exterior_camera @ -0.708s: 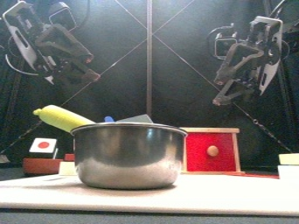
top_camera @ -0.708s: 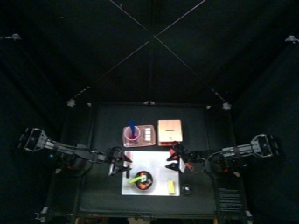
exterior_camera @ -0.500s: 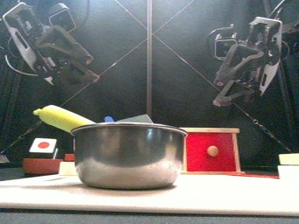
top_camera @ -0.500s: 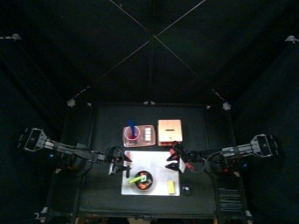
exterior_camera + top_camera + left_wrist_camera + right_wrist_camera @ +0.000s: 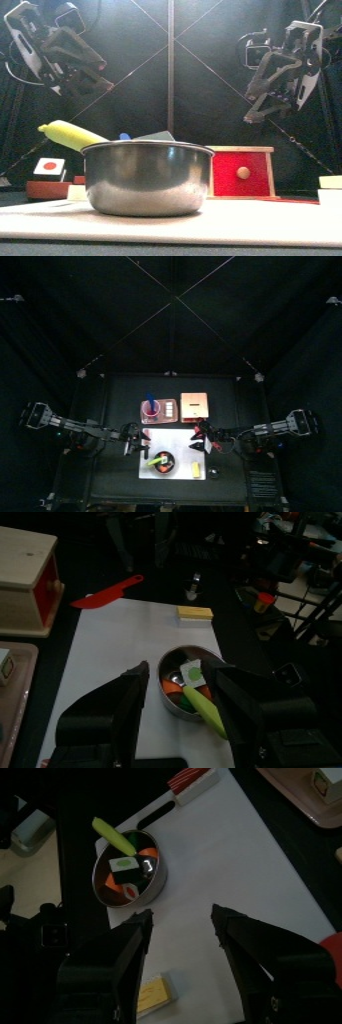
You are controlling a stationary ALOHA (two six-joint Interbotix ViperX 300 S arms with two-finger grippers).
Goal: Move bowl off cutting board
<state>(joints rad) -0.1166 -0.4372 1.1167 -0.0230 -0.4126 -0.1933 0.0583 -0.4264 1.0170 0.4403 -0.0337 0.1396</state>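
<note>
My left gripper [image 5: 174,702] spread wide, held high, off to side of bowl [image 5: 191,682]; right gripper [image 5: 181,933] also spread, empty, near bowl's other side. Plan: drop left jaws astride rim, avoid yellow-green stick, pinch, lift clear. Bowl metal outside, orange and green bits inside, sits at front edge of cutting board [image 5: 114,642].

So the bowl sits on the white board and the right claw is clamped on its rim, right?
Not quite. The bowl does sit on the board, but the right gripper is open and above it, touching nothing, as the right wrist view shows.
</note>
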